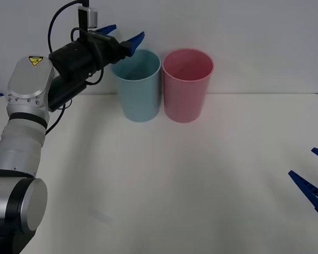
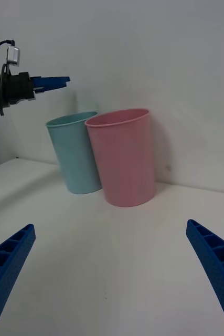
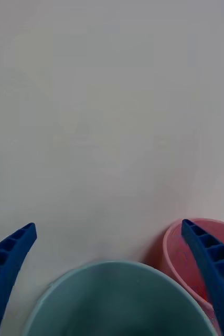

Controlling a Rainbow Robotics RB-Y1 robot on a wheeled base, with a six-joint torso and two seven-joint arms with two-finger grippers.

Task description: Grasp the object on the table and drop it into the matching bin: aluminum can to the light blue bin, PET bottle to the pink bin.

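My left gripper (image 1: 126,33) hangs open just above the near-left rim of the light blue bin (image 1: 140,87), with nothing between its fingers. In its wrist view the open gripper (image 3: 109,226) looks into the mouth of the light blue bin (image 3: 117,304), with the pink bin (image 3: 174,257) beside it. The pink bin (image 1: 186,87) stands right of the blue one, touching it or nearly so. The aluminum can is out of view. My right gripper (image 1: 314,172) rests open at the table's right edge, facing both bins (image 2: 75,152) (image 2: 125,157).
The white table (image 1: 175,180) stretches bare in front of the bins. A plain white wall rises directly behind them. The left arm's elbow and black wrist reach over the table's far left corner.
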